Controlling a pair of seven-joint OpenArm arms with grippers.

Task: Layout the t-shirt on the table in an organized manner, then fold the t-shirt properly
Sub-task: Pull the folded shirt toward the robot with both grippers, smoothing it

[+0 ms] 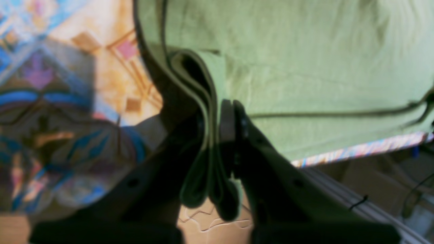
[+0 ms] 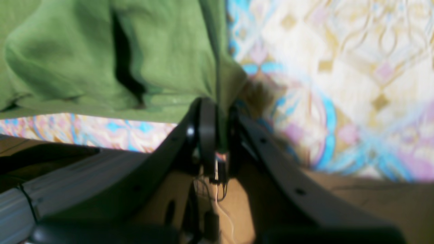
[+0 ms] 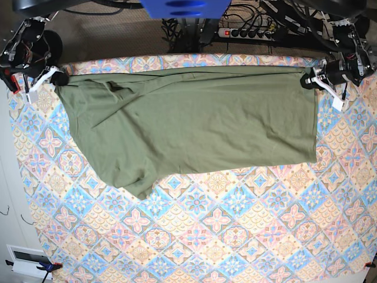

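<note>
Cables and a power strip [image 3: 250, 30] lie on the floor beyond the table's [image 3: 194, 236] far edge, and a blue piece of the robot's base [image 3: 185, 8] sits there too, at mid-edge. A small white box [image 3: 26, 259] stands off the near left corner. Nothing rests on the patterned cloth besides the t-shirt [image 3: 194, 121], and nothing lies between the two arms except the garment itself.

The t-shirt is held up off the table along its far edge, reaching almost from corner to corner. Its right side ends in a straight edge; its left side is uneven — wrinkled near the far left corner, with one part running diagonally toward the middle of the table.

The left gripper [image 1: 217, 135] is at the far right corner of the table in the base view. Its jaws are pressed together on several folded layers of the t-shirt's corner, and the fabric bulges out below the fingers [image 1: 229, 122].

The right gripper [image 2: 218, 128] is at the far left corner — clamped on a thin edge of the t-shirt, with green cloth pinched between its fingers [image 2: 206, 125]. Both wrist views are blurred, so finer detail is unclear.
</note>
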